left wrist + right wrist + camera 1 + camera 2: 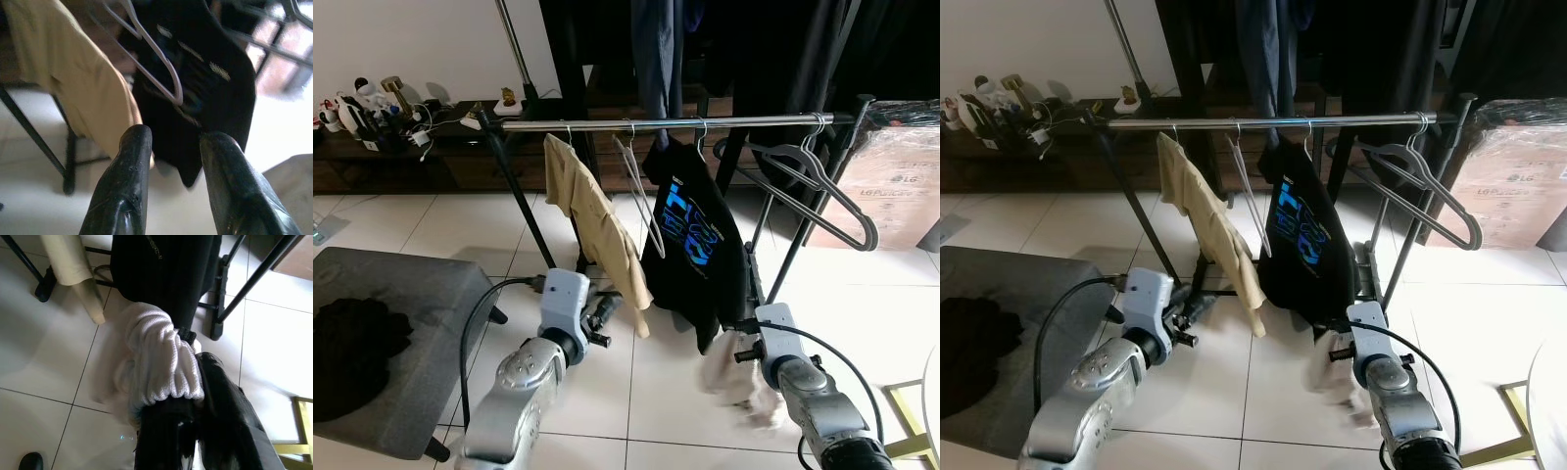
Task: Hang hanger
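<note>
A metal clothes rail [724,121] crosses in front of me. From it hang a beige shirt [592,220], an empty thin hanger [641,191], a black T-shirt with blue print [700,235] and a large empty grey hanger [813,186] at the right end. My left gripper [173,134] is open and holds nothing, low in front of the beige shirt [73,83], pointing at the thin hanger [156,58]. Lower right, below the black T-shirt, my right gripper [188,377] is shut on a white knitted garment [156,362], which bunches over its fingers.
A grey padded bench [421,294] with a black garment [352,343] on it stands at my left. A cardboard box [901,186] sits behind the rack's right end. A low cabinet with small items [372,113] lines the back wall. A yellow frame [911,411] stands at far right.
</note>
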You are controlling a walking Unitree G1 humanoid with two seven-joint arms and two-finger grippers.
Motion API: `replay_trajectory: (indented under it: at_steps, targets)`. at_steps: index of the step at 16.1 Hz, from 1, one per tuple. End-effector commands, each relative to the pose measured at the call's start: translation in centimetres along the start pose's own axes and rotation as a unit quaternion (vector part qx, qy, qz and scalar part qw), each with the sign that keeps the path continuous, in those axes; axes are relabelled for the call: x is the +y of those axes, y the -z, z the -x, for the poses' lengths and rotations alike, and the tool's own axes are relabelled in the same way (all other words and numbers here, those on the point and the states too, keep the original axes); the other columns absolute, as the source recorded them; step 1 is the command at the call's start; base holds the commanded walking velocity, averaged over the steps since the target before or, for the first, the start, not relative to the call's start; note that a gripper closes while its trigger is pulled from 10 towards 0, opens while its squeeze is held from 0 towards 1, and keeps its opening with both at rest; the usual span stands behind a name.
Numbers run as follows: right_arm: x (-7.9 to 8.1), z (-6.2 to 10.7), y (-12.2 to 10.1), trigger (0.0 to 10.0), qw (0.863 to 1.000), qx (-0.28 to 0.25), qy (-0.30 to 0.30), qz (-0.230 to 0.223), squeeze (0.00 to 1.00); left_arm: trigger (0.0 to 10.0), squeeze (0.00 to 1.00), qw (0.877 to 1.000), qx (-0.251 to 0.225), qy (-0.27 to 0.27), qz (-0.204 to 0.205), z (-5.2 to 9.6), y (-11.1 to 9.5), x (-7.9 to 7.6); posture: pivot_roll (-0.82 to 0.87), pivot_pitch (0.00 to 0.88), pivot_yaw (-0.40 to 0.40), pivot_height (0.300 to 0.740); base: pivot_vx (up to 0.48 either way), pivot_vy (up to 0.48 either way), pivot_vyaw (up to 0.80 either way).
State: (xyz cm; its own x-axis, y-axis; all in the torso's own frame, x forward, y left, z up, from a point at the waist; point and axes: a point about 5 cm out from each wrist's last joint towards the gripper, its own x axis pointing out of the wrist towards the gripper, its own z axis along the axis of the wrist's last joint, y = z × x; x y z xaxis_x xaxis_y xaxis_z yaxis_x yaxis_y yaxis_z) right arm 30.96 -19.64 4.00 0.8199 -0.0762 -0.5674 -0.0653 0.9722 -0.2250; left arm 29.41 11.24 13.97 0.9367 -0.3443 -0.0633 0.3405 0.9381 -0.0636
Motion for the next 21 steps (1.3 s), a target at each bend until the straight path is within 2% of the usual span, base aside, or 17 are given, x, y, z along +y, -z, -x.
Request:
replay_trajectory:
  at_steps: [1, 2, 4, 8, 12, 21]
  targets:
    - [0.2, 0.0, 0.1, 0.0, 1.0, -0.005, 0.0, -0.006, 0.0, 10.0, 0.0, 1.0, -0.021, -0.023, 0.001, 0.2, -0.3, 0.7, -0.09, 0.117, 0.053, 0.74, 0.0, 0.0, 0.0]
    - [0.1, 0.0, 0.3, 0.0, 1.0, -0.003, 0.006, -0.011, 0.0, 10.0, 0.0, 0.998, -0.047, -0.037, -0.019, 0.3, -0.7, 0.9, -0.09, 0.12, 0.053, 0.74, 0.0, 0.0, 0.0]
    - [0.3, -0.1, 1.2, 0.0, 0.999, 0.0, 0.003, -0.043, 0.0, 10.0, 0.0, 0.995, -0.059, -0.059, -0.058, 0.6, -0.5, 1.3, -0.09, 0.122, 0.052, 0.74, 0.0, 0.0, 0.0]
    - [0.6, 0.0, 3.2, 0.0, 0.993, 0.017, -0.004, -0.113, 0.0, 10.0, 0.0, 0.992, -0.077, -0.07, -0.068, 1.2, -0.2, 1.2, -0.08, 0.127, 0.051, 0.74, 0.0, 0.0, 0.0]
    - [-0.3, -0.1, 3.7, 0.0, 0.992, 0.014, 0.022, -0.126, 0.0, 10.0, 0.0, 0.992, -0.081, -0.06, -0.079, 1.0, 0.0, 0.8, -0.09, 0.129, 0.056, 0.74, 0.249, 0.0, 0.0]
    - [0.1, -0.3, 3.5, 0.0, 0.991, 0.01, 0.02, -0.13, 0.0, 10.0, 0.0, 0.992, -0.079, -0.051, -0.083, 1.0, 0.0, 0.6, -0.08, 0.127, 0.056, 0.74, 0.259, 0.0, 0.0]
